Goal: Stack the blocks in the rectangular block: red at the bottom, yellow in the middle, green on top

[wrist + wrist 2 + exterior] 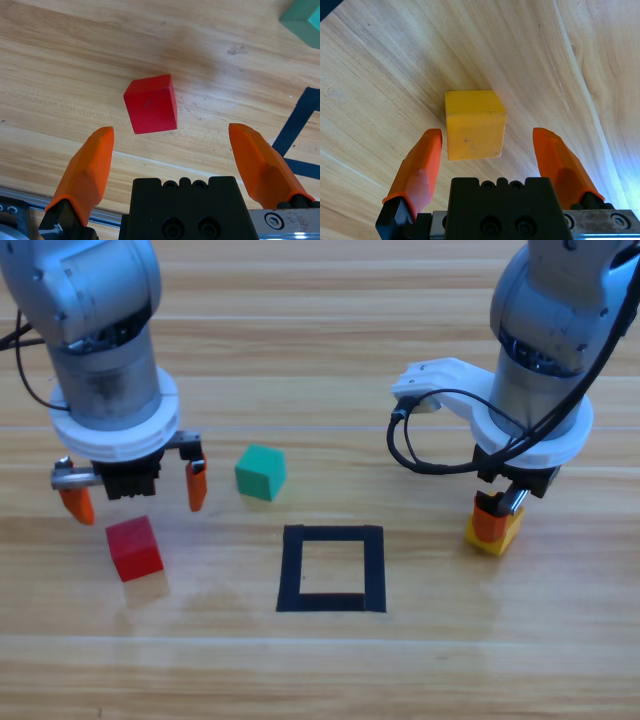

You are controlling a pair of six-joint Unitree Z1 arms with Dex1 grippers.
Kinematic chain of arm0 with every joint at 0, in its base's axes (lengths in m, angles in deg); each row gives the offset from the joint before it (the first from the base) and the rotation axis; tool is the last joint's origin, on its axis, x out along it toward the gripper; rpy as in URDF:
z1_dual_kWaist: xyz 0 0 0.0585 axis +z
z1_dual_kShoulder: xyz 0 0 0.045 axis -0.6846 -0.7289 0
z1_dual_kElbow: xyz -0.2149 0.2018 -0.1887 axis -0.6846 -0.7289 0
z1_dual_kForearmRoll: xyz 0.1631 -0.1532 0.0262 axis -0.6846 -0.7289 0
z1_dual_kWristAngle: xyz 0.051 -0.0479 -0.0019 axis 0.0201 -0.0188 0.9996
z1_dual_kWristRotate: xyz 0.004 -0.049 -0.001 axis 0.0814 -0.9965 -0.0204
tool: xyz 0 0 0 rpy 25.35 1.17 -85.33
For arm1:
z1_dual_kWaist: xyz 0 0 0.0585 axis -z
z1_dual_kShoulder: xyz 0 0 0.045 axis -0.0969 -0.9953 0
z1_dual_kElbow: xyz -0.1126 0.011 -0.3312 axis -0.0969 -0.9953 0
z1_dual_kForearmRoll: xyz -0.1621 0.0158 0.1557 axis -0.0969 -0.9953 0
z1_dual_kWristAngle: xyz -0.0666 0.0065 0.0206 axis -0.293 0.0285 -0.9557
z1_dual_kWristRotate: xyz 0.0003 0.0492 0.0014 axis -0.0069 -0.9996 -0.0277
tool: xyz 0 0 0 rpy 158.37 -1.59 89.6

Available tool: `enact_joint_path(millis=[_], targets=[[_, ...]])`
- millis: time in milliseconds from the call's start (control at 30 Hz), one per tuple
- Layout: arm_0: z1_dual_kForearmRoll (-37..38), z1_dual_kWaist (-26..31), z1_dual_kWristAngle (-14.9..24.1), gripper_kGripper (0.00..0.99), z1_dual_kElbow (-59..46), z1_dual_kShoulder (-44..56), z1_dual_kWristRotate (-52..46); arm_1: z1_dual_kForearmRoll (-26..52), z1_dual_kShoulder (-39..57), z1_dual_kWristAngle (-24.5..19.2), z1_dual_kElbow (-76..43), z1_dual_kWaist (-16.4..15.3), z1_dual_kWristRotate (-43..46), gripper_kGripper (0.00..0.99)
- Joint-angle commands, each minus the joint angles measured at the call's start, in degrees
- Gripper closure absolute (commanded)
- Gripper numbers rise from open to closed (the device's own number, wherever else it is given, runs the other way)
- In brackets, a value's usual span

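The red cube [134, 548] lies on the table left of the black tape rectangle [332, 533]. My left gripper [135, 495] hangs open just behind it, and in the left wrist view the red cube [151, 104] sits ahead of the spread fingertips [102, 137], untouched. The green cube [260, 472] rests behind the rectangle's left side. Right of the rectangle lies the yellow cube [497, 538], and my right gripper [493, 523] is low over it. In the right wrist view the yellow cube [475, 125] sits partly between the open jaws, with gaps on both sides.
The tape rectangle's corner [300, 115] and the green cube [302, 20] show at the right edge of the left wrist view. A black cable [420, 455] loops off the right wrist above the table.
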Motion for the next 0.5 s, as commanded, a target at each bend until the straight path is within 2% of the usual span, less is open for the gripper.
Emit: enact_joint_path(millis=[33, 167, 300, 400, 500], targets=[[1.47, 5.16, -1.25, 0.021, -2.40, -2.25, -1.43, -1.71, -5.68, -0.49, 0.74, 1.73, -0.12, 0.180], [4.64, 7.27, -2.92, 0.045, -5.47, -2.25, -2.40, -3.38, -7.17, 0.83, 2.50, 1.73, 0.32, 0.188], [7.89, 7.88, -4.68, 0.056, -8.46, -2.25, -2.40, -3.56, -7.26, 1.88, 2.76, 1.73, 0.76, 0.399], [10.35, 7.88, -5.91, 0.057, -10.74, -1.90, -2.84, -3.73, -7.17, 2.50, 2.76, 1.73, 1.47, 0.637], [11.58, 7.88, -6.79, 0.057, -11.62, -1.99, -3.19, -4.35, -7.00, 2.59, 2.76, 1.73, 1.55, 0.803]])
